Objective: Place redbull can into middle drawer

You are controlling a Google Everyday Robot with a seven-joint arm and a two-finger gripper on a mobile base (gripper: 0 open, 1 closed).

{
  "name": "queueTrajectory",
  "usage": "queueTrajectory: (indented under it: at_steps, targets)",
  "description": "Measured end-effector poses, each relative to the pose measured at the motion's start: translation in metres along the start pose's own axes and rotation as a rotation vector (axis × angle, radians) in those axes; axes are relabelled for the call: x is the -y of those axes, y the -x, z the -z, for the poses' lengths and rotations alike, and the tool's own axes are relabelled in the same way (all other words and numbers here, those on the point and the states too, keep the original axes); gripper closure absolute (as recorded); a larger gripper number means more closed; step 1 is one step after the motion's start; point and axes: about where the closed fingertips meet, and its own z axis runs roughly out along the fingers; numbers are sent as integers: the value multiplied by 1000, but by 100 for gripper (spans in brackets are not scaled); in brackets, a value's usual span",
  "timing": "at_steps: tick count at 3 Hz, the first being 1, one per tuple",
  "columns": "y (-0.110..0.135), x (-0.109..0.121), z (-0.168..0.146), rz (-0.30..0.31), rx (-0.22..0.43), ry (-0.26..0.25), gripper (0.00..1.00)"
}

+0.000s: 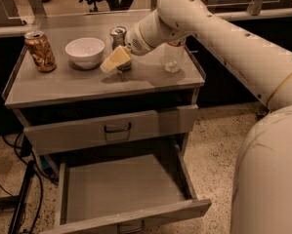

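The redbull can point(118, 35) stands upright at the back middle of the cabinet top, just right of the white bowl; its silver top, upper body and base show. My gripper point(116, 60) is at the can's lower half, its pale yellow tip covering the front of the can. The arm reaches in from the upper right. The middle drawer point(121, 186) is pulled wide out below, a shallow grey tray with nothing in it, its dark loop handle point(131, 226) at the front edge.
A brown-gold can point(40, 51) stands at the top's left. A white bowl point(85, 51) sits left of the redbull can. A clear cup point(173, 58) stands to its right. The upper drawer point(111, 128) is closed. Cables point(23, 199) hang at the left.
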Motion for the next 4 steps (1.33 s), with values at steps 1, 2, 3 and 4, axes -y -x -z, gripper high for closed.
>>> queueTrajectory:
  at_steps: [1,2,3,4]
  targets:
    - [0,0,0,0,0,0,42]
    - [0,0,0,0,0,0,65]
    - [0,0,0,0,0,0,89]
    - [0,0,0,0,0,0,100]
